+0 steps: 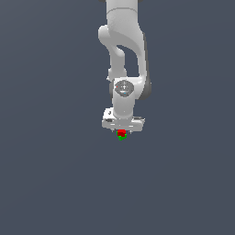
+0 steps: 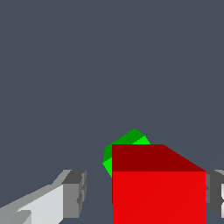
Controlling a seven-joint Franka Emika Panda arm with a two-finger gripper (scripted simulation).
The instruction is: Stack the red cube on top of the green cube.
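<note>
The red cube sits right over the green cube, under the white hand of the arm. In the wrist view the red cube fills the space between the fingers, and only a corner of the green cube pokes out behind it. My gripper is open: one grey fingertip stands off the cube with a visible gap, while the other fingertip lies close against the cube's opposite side. In the exterior view the gripper hangs straight down around the red cube, which shows just below the hand.
A plain dark grey floor lies all around the two cubes. The arm's white links rise above the hand toward the top of the exterior view.
</note>
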